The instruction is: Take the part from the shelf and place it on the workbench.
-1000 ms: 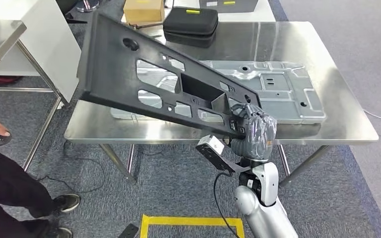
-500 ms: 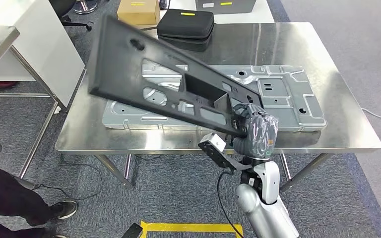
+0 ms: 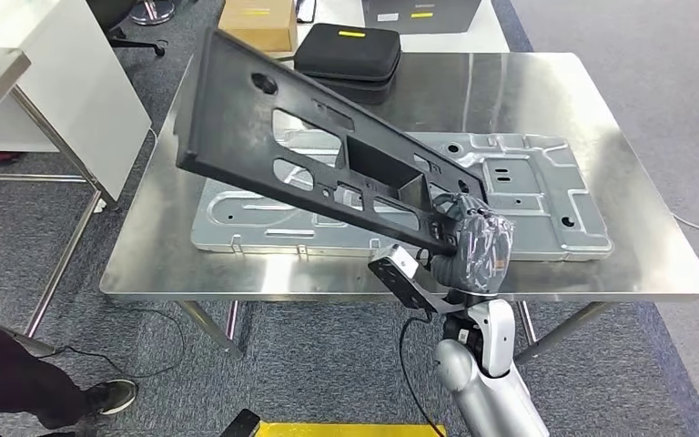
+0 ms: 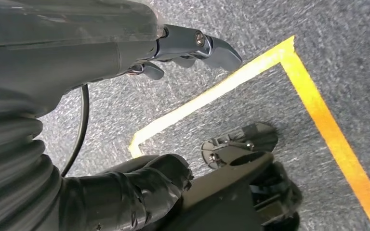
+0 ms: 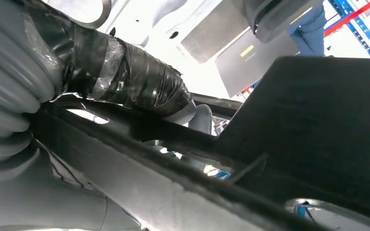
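Part (image 3: 309, 150), a long black panel with many cut-outs, is in the air above the tabletop (image 3: 546, 100), tilted, with its far end high over the tabletop's left-rear area and its near end low at the front edge. The right hand (image 3: 475, 244) holds this near end, the fingers (image 5: 139, 89) wrapped closed around its edge. Under the part lies a grey metal plate (image 3: 528, 182), flat on the tabletop, and behind the part stands a black case (image 3: 348, 50) beside a cardboard box (image 3: 257, 23).

The left hand (image 4: 125, 43) hangs over the carpet near yellow tape (image 4: 250, 72), holding nothing, the fingers loosely apart.

I judge the carrying step is nearly finished. The next move calls for lowering the part flat, probably onto the grey metal plate, before releasing.
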You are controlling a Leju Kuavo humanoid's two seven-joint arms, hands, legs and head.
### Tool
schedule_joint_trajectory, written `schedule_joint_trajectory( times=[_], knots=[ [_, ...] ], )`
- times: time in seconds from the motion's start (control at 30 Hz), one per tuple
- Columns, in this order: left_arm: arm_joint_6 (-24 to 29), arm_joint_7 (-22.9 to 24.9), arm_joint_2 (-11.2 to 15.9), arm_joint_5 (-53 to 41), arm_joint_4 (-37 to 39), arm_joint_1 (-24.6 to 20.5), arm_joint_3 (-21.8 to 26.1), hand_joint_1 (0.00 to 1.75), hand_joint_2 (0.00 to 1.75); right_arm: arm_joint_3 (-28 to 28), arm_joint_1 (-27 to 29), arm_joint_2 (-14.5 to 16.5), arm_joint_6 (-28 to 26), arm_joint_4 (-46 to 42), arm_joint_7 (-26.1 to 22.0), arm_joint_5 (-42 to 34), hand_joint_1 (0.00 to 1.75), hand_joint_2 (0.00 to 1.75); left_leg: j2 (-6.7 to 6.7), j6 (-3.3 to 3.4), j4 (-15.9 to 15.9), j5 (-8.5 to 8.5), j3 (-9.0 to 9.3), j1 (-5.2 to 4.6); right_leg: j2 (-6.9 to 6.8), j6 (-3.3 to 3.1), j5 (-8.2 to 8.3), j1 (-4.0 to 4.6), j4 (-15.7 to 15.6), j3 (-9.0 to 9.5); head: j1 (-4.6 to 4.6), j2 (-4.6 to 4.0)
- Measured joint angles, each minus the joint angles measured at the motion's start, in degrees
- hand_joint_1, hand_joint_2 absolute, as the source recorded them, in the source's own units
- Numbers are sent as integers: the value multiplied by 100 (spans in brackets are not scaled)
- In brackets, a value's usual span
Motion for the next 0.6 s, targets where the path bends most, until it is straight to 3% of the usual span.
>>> schedule_joint_trajectory(
  times=[0.03, 0.1, 0.13, 0.17, 0.2, 0.27, 0.33, 0.4, 0.5, 0.6],
  knots=[
    [22, 2, -8, -10, 0, -5, -2, 0, 175, -16, 7, -2, -4, -1, -1, 12, 171, 175, 3, 34, -22, -4, 23, 9, -3, 19, -138, -6, 265, -127, 2, 0],
    [78, 12, -16, -30, 0, -15, -4, 0, 175, -50, 42, -10, -11, 2, -1, 33, 171, 175, 5, 79, -19, -27, 37, 1, -5, 39, -446, -13, 1042, -558, 2, 0],
    [104, 21, -19, -36, 0, -16, -5, 0, 175, -64, 72, -18, -14, 3, -1, 42, 171, 175, 2, 89, -11, -41, 41, -3, -6, 46, -520, -16, 1365, -764, 3, 0],
    [125, 30, -19, -40, 0, -14, -5, 0, 175, -78, 105, -26, -15, 4, -1, 46, 171, 175, -2, 95, 0, -57, 48, -6, -6, 46, -480, -18, 1498, -884, 2, 0],
    [138, 38, -20, -43, 0, -11, -5, 0, 175, -91, 130, -33, -16, 5, -1, 50, 171, 175, -9, 95, 14, -77, 61, -9, -6, 38, -322, -19, 1401, -893, 3, 0],
    [145, 41, -34, -42, 0, -8, -5, 0, 175, -115, 150, -41, -21, 5, -1, 57, 171, 175, -19, 80, 44, -128, 98, -16, -8, -10, 158, -13, 694, -647, 4, 0],
    [136, 28, -55, -39, 0, -13, -5, 0, 175, -138, 151, -43, -29, 4, -1, 68, 171, 175, -22, 41, 75, -166, 105, -42, -10, -64, 422, 15, 84, -410, 2, 0],
    [123, 10, -63, -38, 0, -18, -5, 0, 175, -162, 161, -44, -33, 3, -1, 76, 171, 175, -20, -10, 76, -175, 96, -58, 0, -91, 427, 40, -44, -370, -1, 0],
    [94, -16, -63, -33, 0, -22, -5, 0, 175, -195, 172, -45, -35, -3, 1, 85, 171, 175, -9, -101, 188, -283, 64, -57, 7, -153, 440, -11, -99, -335, -8, 0],
    [68, -43, -63, -34, 0, -31, -5, 0, 175, -209, 175, -45, -35, -19, -1, 109, 171, 175, -1, -185, 1074, -734, -353, -28, -14, -220, 433, -29, -124, -302, -27, 0]
  ],
)
